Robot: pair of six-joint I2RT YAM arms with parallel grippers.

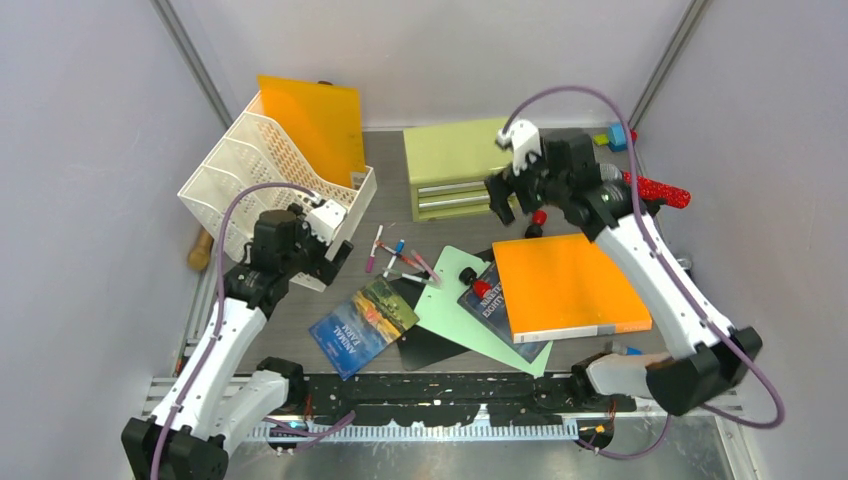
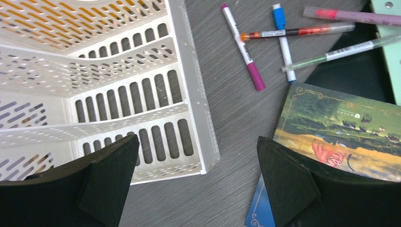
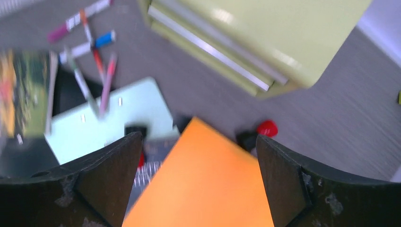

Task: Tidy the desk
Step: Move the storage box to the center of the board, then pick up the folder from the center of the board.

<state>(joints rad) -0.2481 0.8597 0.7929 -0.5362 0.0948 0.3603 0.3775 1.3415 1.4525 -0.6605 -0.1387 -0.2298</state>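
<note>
Left end effector, jaws wide and empty, hangs over the desk between the white file tray and the landscape-cover book; the loose pens lie just ahead, nearer this arm. Right end effector, equally wide and empty, hovers over the orange book near the green cabinet.

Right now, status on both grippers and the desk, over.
Left gripper open, empty, at corner of white slotted file rack. Right gripper open, empty, above orange book. Dark wood-grain desk cluttered: loose pens, landscape-cover book.
</note>
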